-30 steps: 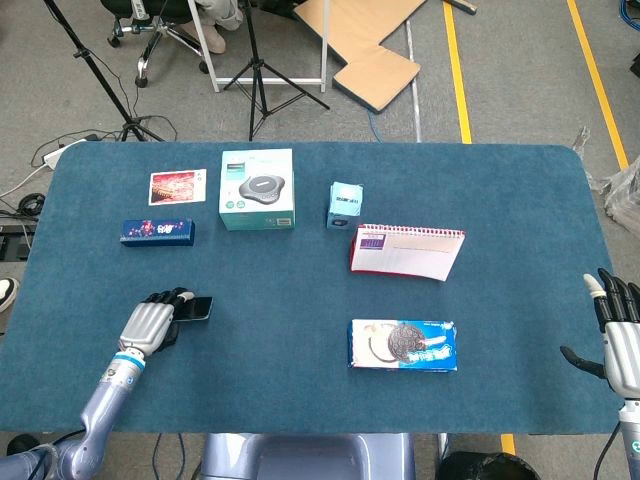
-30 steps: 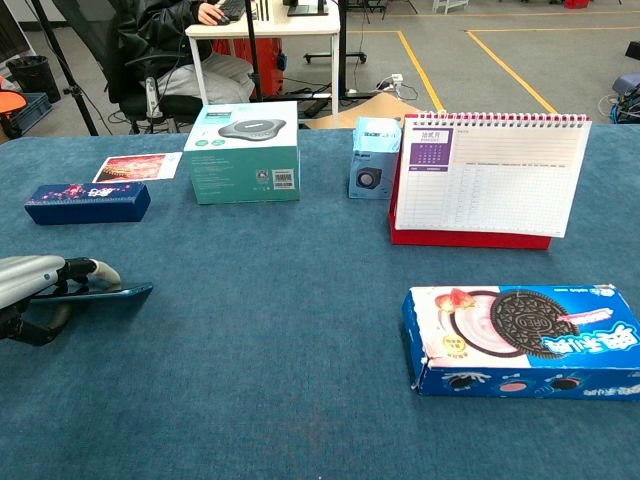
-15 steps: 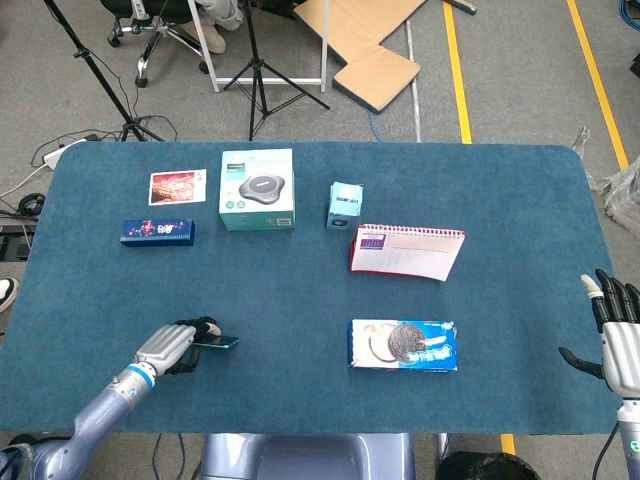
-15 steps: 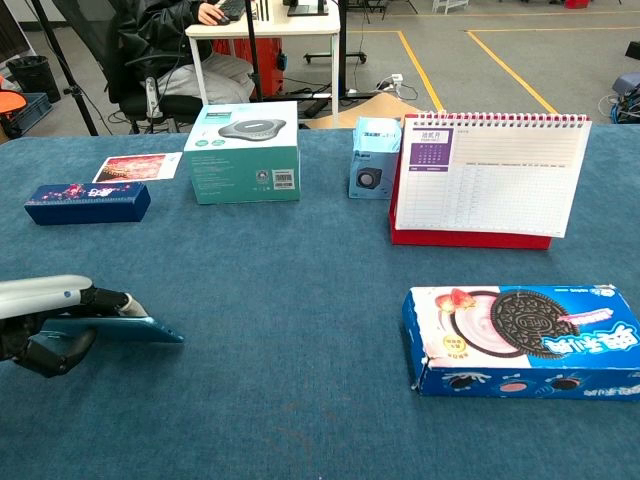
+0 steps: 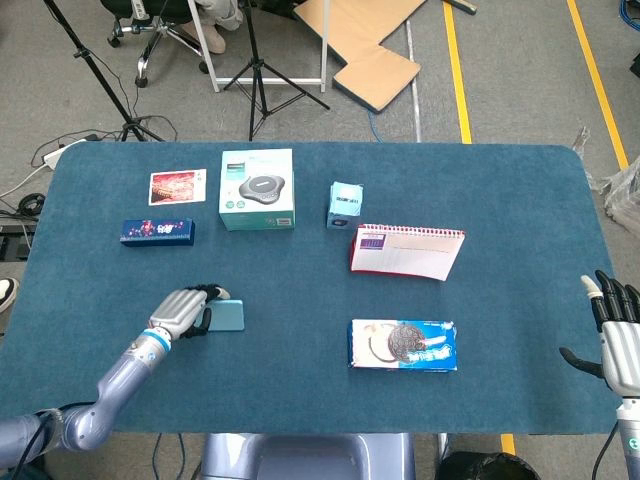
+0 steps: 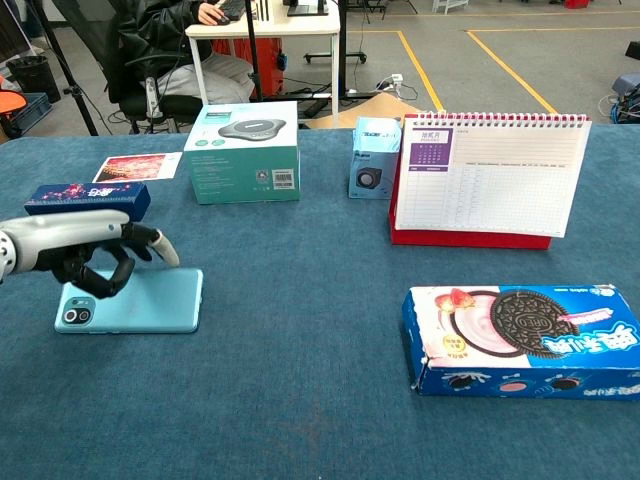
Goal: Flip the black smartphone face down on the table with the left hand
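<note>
The smartphone [image 5: 228,316] lies flat on the blue table [image 5: 300,290], its light-blue back up; in the chest view the phone [image 6: 140,302] shows its camera lens at the left end. My left hand [image 5: 184,310] hovers over the phone's left end, fingers loosely curled. In the chest view the left hand [image 6: 85,255] has a fingertip down near the phone's top edge, and whether it touches is unclear. My right hand [image 5: 620,338] hovers above the table's right edge with fingers spread and nothing in it.
A teal box [image 5: 258,189] and a small blue box [image 5: 345,204] stand at the back. A desk calendar [image 5: 407,251] and an Oreo box [image 5: 403,344] sit to the right. A dark blue box [image 5: 157,231] and a postcard [image 5: 177,186] lie at the left rear.
The left hand carried the phone edge-on to the right, turned it over and laid it flat with its back up. The right hand stayed put.
</note>
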`<state>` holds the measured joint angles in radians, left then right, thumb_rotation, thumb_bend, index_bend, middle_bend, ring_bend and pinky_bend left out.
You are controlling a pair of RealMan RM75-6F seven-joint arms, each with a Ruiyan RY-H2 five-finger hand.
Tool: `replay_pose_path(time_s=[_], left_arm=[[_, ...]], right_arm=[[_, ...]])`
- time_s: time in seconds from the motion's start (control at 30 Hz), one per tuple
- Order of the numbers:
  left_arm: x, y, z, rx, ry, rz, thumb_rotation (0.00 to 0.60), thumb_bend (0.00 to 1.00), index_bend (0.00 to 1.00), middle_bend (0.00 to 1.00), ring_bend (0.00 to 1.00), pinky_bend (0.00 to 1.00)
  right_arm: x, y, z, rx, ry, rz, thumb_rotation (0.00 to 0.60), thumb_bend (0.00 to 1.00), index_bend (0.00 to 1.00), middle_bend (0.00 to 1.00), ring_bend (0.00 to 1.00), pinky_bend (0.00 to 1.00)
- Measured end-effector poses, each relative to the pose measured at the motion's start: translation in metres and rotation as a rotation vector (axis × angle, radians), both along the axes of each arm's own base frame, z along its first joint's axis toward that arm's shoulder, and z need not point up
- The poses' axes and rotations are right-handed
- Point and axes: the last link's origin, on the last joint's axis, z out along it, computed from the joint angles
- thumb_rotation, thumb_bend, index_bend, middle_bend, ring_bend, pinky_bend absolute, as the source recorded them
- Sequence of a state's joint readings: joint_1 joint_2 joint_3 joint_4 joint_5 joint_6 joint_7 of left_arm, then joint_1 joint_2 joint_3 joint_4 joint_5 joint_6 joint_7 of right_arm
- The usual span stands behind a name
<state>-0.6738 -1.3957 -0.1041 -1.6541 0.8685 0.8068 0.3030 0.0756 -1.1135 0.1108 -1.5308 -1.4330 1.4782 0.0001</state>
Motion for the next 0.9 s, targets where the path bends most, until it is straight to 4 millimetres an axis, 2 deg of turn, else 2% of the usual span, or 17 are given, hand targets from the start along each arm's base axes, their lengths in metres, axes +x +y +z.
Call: replay_pose_path(time_s=[0.1,0.2,0.23,0.3,0.37,0.43,0.5,0.7,0.9], left_arm=[[0.001,0.008,0.003,0.056,0.014,-0.013,0.600,0.87,0.16,0.07,0.07,0.11],[0.002,0.010,0.008,0.089,0.010,-0.031,0.600,0.80,0.06,0.01,0.01,0.03],[0.001,0.010,0.011,0.107,0.009,-0.043,0.600,0.72,0.03,0.00,0.00,0.01],[0.000,0.010,0.017,0.145,0.009,-0.066,0.600,0.51,0.00,0.00,0.00,0.00],[-0.002,0.010,0.027,0.200,0.009,-0.096,0.600,0.20,0.00,0.00,0.00,0.00],[-0.007,0.008,0.038,0.258,0.010,-0.123,0.600,0.04,0.00,0.00,0.00,0.00],[-0.014,0.003,0.052,0.316,0.014,-0.144,0.600,0.00,0.00,0.00,0.00,0.00],[-0.050,-0.023,0.091,0.410,0.057,-0.148,0.600,0.00,0.00,0.00,0.00,0.00],[-0.088,-0.074,0.119,0.457,0.074,-0.130,0.600,0.00,0.00,0.00,0.00,0.00]], right_arm=[[-0.001,0.000,0.000,-0.001,-0.001,-0.003,0.600,0.00,0.00,0.00,0.00,0.00],[-0.001,0.000,0.001,-0.003,-0.003,-0.004,0.600,0.00,0.00,0.00,0.00,0.00],[-0.001,0.000,0.001,-0.003,-0.004,-0.004,0.600,0.00,0.00,0.00,0.00,0.00],[-0.001,0.001,0.002,-0.004,-0.007,-0.002,0.600,0.00,0.00,0.00,0.00,0.00],[0.000,0.001,0.002,-0.005,-0.008,0.000,0.600,0.00,0.00,0.00,0.00,0.00],[0.000,0.001,0.002,-0.005,-0.011,0.002,0.600,0.00,0.00,0.00,0.00,0.00],[0.001,0.001,0.003,-0.005,-0.015,0.005,0.600,0.00,0.00,0.00,0.00,0.00],[0.004,0.002,0.004,-0.011,-0.023,0.014,0.600,0.00,0.00,0.00,0.00,0.00],[0.005,0.002,0.006,-0.019,-0.028,0.016,0.600,0.00,0.00,0.00,0.00,0.00]])
